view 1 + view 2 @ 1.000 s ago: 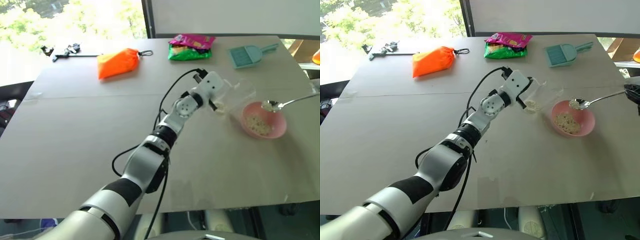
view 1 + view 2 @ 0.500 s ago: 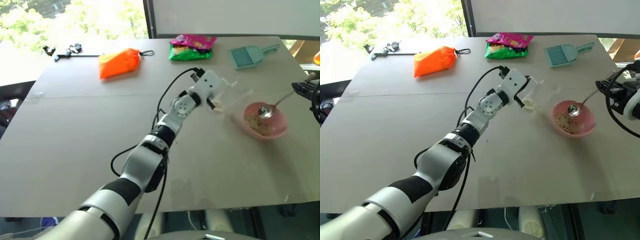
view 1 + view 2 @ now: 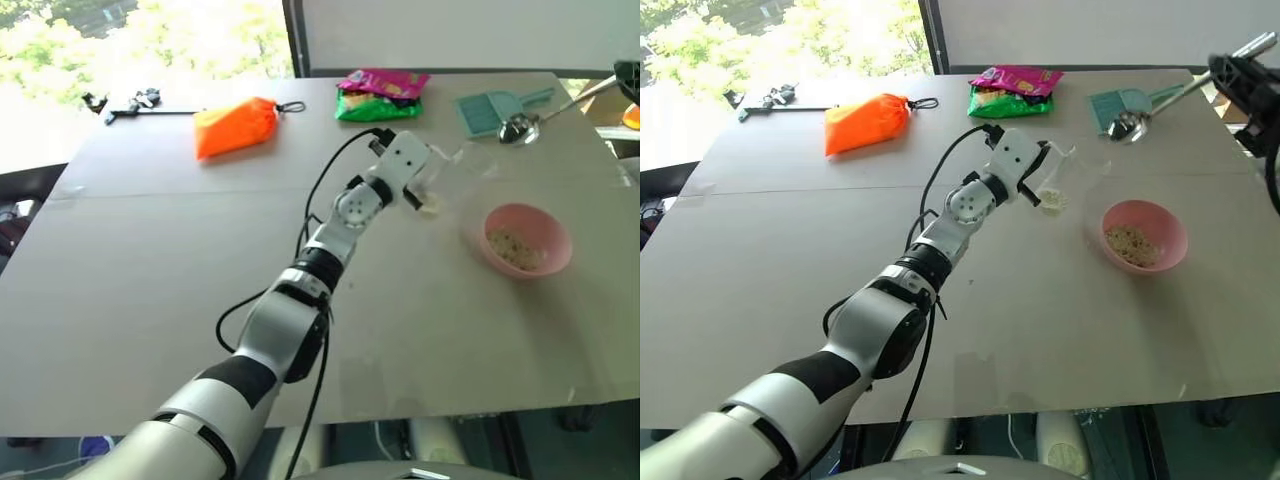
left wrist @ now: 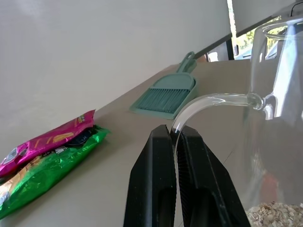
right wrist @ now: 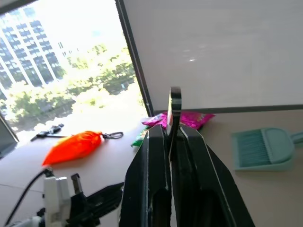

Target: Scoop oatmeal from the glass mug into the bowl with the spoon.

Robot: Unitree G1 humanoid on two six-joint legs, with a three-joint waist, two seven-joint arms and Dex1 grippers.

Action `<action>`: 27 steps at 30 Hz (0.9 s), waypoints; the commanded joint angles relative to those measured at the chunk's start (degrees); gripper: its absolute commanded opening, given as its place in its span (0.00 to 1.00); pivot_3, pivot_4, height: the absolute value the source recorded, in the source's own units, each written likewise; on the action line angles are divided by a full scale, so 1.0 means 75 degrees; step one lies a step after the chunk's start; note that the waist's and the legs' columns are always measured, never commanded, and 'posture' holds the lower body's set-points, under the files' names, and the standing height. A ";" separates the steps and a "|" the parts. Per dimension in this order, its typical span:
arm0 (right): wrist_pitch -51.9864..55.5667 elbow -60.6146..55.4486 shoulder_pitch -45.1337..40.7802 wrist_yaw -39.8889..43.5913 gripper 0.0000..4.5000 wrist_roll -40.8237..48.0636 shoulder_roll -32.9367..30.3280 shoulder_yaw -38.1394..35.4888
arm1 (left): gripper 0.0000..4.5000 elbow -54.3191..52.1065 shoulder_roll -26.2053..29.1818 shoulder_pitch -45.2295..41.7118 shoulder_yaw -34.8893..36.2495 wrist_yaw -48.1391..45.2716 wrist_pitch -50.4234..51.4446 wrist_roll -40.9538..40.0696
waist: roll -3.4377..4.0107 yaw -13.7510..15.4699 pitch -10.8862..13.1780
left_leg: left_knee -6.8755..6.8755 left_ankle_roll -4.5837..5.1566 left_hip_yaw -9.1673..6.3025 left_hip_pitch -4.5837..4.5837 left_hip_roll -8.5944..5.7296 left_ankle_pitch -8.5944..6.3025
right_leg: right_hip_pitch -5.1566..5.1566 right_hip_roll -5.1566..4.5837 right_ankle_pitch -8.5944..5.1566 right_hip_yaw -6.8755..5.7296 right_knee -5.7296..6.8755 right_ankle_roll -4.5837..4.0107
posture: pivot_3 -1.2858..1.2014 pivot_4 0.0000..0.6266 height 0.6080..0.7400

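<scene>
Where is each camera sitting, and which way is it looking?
Head, left eye: looks forward and down at the grey table; the left arm reaches to the clear glass mug.
Head, right eye: same scene; the small pink bowl holds oat flakes, and the right pincer holds the shiny silver spoon up.
Left wrist: looks along the left pincer, shut on the mug's handle.
Right wrist: looks along its fingers gripping the spoon's handle.
Both wrist views share the teal plastic dustpan.

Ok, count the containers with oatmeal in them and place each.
2. The glass mug, held by its handle in the left end effector, and the pink bowl, on the table to its right.
</scene>
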 commanded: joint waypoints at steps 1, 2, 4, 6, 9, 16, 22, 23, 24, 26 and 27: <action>0.0030 0.0002 -0.0296 -0.0400 0.00 0.0473 0.0174 0.0252 | 0.00 -0.0812 0.0086 0.0051 0.0206 -0.0014 -0.0090 -0.0278 | 0.0000 0.0002 0.0000 | 0.0001 0.0000 0.0000 -0.0003 -0.0001 0.0000 | 0.0000 -0.0003 0.0000 -0.0001 0.0000 0.0000 | 0.52 0.24 1.00; 0.0038 -0.0002 -0.0326 -0.0398 0.00 0.0452 0.0238 0.0377 | 0.00 -0.0950 0.0116 0.0106 0.0232 -0.0012 -0.0046 -0.0316 | 0.0000 0.0002 0.0000 | 0.0002 0.0000 0.0002 -0.0003 -0.0002 0.0000 | -0.0001 -0.0004 0.0000 0.0000 0.0000 0.0000 | 0.52 0.24 1.00; 0.0055 0.0005 -0.0395 -0.0349 0.00 0.0304 0.0413 0.0734 | 0.00 -0.1342 0.0182 0.0274 0.0273 0.0015 0.0040 -0.0410 | 0.0001 -0.0002 -0.0001 | 0.0004 0.0000 0.0001 -0.0004 -0.0002 0.0000 | -0.0001 -0.0004 0.0000 -0.0001 0.0001 0.0000 | 0.52 0.24 1.00; 0.0023 0.0049 -0.0500 -0.0278 0.00 0.0156 0.0641 0.1046 | 0.00 -0.1779 0.0222 0.0474 0.0302 0.0031 0.0150 -0.0513 | 0.0002 -0.0003 -0.0001 | 0.0003 0.0000 -0.0001 -0.0004 -0.0002 0.0000 | -0.0001 -0.0004 0.0000 -0.0001 0.0000 0.0000 | 0.52 0.24 1.00; -0.0057 0.0228 -0.0779 -0.0049 0.00 -0.0357 0.1000 0.1581 | 0.00 -0.2681 0.0290 0.0946 0.0351 0.0045 0.0385 -0.0636 | 0.0003 -0.0009 -0.0002 | 0.0003 0.0000 -0.0001 -0.0003 -0.0002 0.0000 | -0.0003 -0.0004 0.0000 -0.0001 0.0001 0.0000 | 0.52 0.24 1.00; -0.0285 0.0523 -0.1520 0.0665 0.08 -0.1739 0.2584 0.3137 | 0.00 -0.5008 0.0647 0.2543 0.0413 -0.0038 0.1426 -0.0832 | 0.0010 -0.0148 -0.0006 | 0.0000 -0.0001 -0.0007 0.0010 0.0002 0.0001 | -0.0004 0.0004 0.0000 0.0005 0.0005 0.0000 | 0.52 0.24 1.00; -0.0277 0.0188 -0.1651 0.1523 0.64 -0.2706 0.2833 0.3558 | 0.00 -0.6390 0.1041 0.3677 0.0888 0.0224 0.2240 -0.1179 | 0.0012 -0.0133 -0.0007 | 0.0007 -0.0005 -0.0041 0.0005 -0.0005 0.0003 | -0.0003 -0.0003 0.0000 -0.0002 0.0005 -0.0001 | 0.52 0.24 1.00; -0.0366 0.0034 -0.1528 0.1671 0.72 -0.2834 0.2733 0.3438 | 0.00 -0.6607 0.1118 0.3838 0.1139 0.0359 0.2402 -0.1326 | 0.0012 -0.0131 -0.0007 | 0.0008 -0.0005 -0.0051 0.0003 -0.0009 0.0003 | -0.0003 -0.0007 0.0000 -0.0004 0.0003 0.0000 | 0.52 0.24 1.00; -0.0607 -0.0168 -0.1339 0.1869 0.82 -0.2830 0.2772 0.3181 | 0.00 -0.6833 0.1209 0.4021 0.1351 0.0425 0.2527 -0.1448 | 0.0012 -0.0131 -0.0007 | 0.0008 -0.0005 -0.0055 0.0001 -0.0010 0.0003 | -0.0003 -0.0008 0.0000 -0.0004 0.0002 -0.0001 | 0.52 0.24 1.00; -0.1160 -0.0751 -0.0874 0.2403 0.82 -0.2893 0.2773 0.2767 | 0.00 -0.7268 0.1383 0.4390 0.1679 0.0479 0.2705 -0.1662 | 0.0011 -0.0134 -0.0008 | 0.0006 -0.0005 -0.0063 0.0002 -0.0009 0.0003 | -0.0004 -0.0007 0.0000 -0.0006 -0.0001 0.0000 | 0.52 0.24 1.00; -0.1376 -0.1112 -0.0550 0.2696 0.82 -0.2835 0.2762 0.2552 | 0.00 -0.7467 0.1479 0.4578 0.1839 0.0486 0.2811 -0.1769 | 0.0011 -0.0135 -0.0008 | 0.0001 -0.0005 -0.0065 0.0003 -0.0008 0.0003 | -0.0004 -0.0007 0.0000 -0.0008 0.0000 0.0000 | 0.52 0.24 1.00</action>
